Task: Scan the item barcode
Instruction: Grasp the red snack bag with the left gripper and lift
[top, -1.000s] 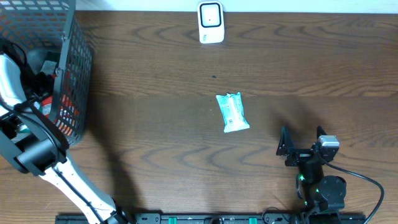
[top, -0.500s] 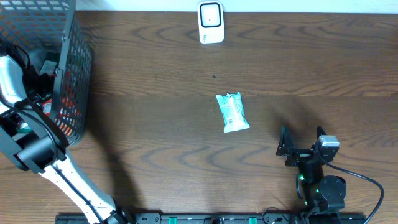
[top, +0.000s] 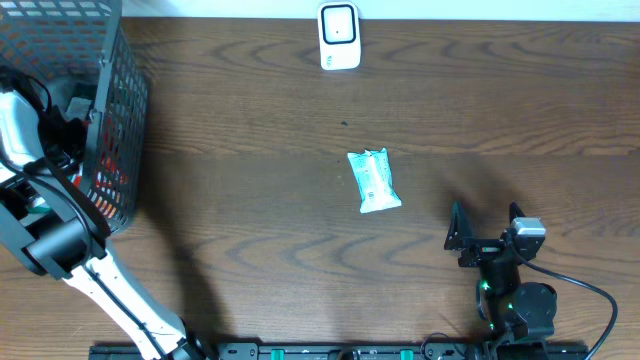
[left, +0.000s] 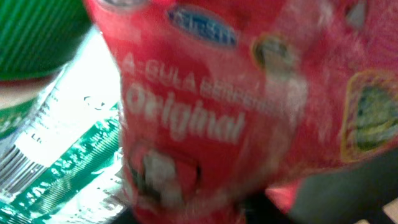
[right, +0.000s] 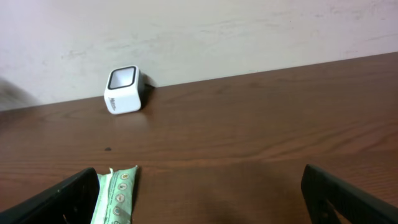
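Inside basket (top: 112, 120), left pincer (top: 77, 168) hung close to red packet (left: 205, 124); grip could not be told. Right pincer (top: 485, 218) stood spread, near green packet (top: 374, 181) on tabletop (top: 250, 120).

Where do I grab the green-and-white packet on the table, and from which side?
Pinch the packet across its short width at mid-length, coming straight down from above: it lies flat on the table, long axis nearly front to back.

A mock shop checkout: a grey plastic shopping basket (top: 115, 110) of packaged goods (left: 205, 112); a small white barcode scanner (top: 339, 37) on a wood-grain desk (top: 250, 220); plain pale wall (right: 249, 25).
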